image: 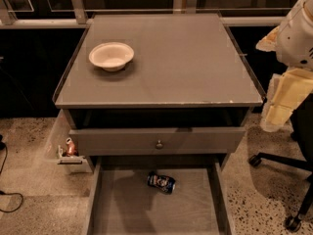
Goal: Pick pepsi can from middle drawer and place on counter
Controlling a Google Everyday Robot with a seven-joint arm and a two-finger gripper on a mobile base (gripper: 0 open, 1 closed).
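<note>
Pepsi can lies ungrasped in the open middle drawer below the closed drawer; the gripper, beyond the right edge and not readable as open or closed, must reach down.

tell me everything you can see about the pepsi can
The pepsi can is small and dark blue with a red-and-white round logo and silvery ends, seemingly metal. It lies on its side on the floor of the open middle drawer, near its back, touching nothing else. The gripper hangs at the view's right edge, beside the counter, far from the can.
</note>
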